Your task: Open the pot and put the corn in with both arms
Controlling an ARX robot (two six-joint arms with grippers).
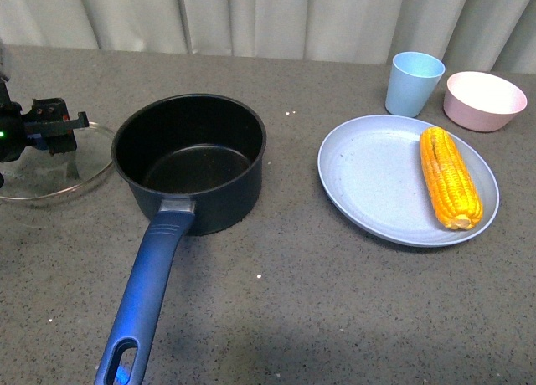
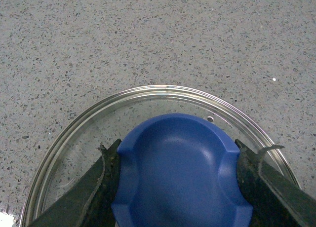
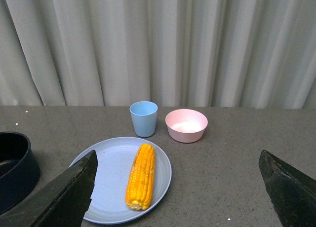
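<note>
My left claw [image 2: 174, 147] grips the lid [image 2: 163, 101] by its knob [image 2: 180, 182], down on the table [image 2: 148, 34] beside the open pot [image 1: 226, 202], my right claw [image 3: 177, 155] gapes wide, the corn [image 3: 141, 175] ahead and below it, and an off-centre pinch could roll that round cob away.

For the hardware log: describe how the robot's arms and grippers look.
The left arm is bulky black hardware with a green light and tiny red spots. The left gripper has matte black wedge-shaped fingers, one trailing a thin dark strand. The right gripper has fingers of the same rough black wedge shape. No lettering shows.
</note>
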